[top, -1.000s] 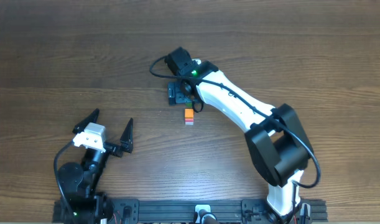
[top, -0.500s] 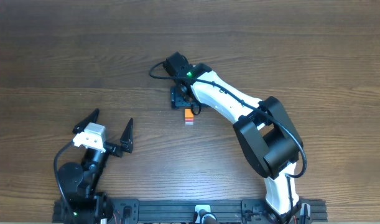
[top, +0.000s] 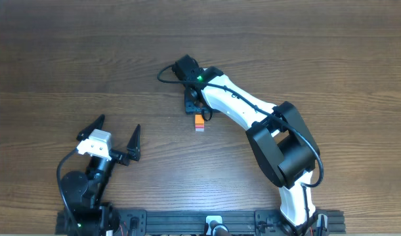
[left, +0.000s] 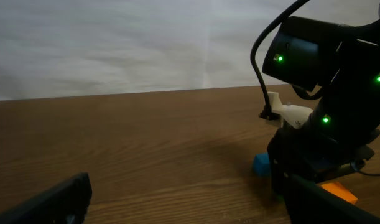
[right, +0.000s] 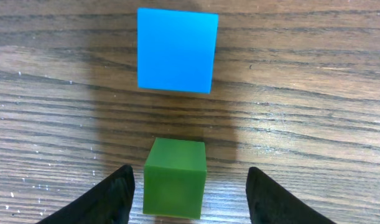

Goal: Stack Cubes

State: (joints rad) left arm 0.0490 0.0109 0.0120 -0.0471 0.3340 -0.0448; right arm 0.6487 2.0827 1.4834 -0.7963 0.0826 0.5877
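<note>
Leftmost, parked by its base: left end effector (top: 119, 122), fingers splayed wide, holding nothing, well apart from every cube. No trouble expected from that side.

Further right, mid-counter (top: 69, 59): right end effector (right: 190, 173), fingers apart and straddling the green cube (right: 175, 177), not yet closed on it. Sits off-centre, judging by the wrist view, nearer one finger than the other, so likely to get shoved sideways or twisted on closing, ending in a corner grip. Worth squaring up first.

Just beyond the green one, apart from it: blue cube (right: 176, 50). Near enough to be nudged by a fingertip or by the lifted cube if raised at a slant; best lifted straight.

Slightly right again in the top view, beside the arm: orange cube (top: 199, 120), with a pale block (top: 199, 128) at its near edge; cannot tell whether stacked or side by side. Probably the stacking spot. Risk there: a skewed green cube set down off-centre, sliding off or toppling whatever stands beneath. Also possible: a brush against the orange cube on the way over.
</note>
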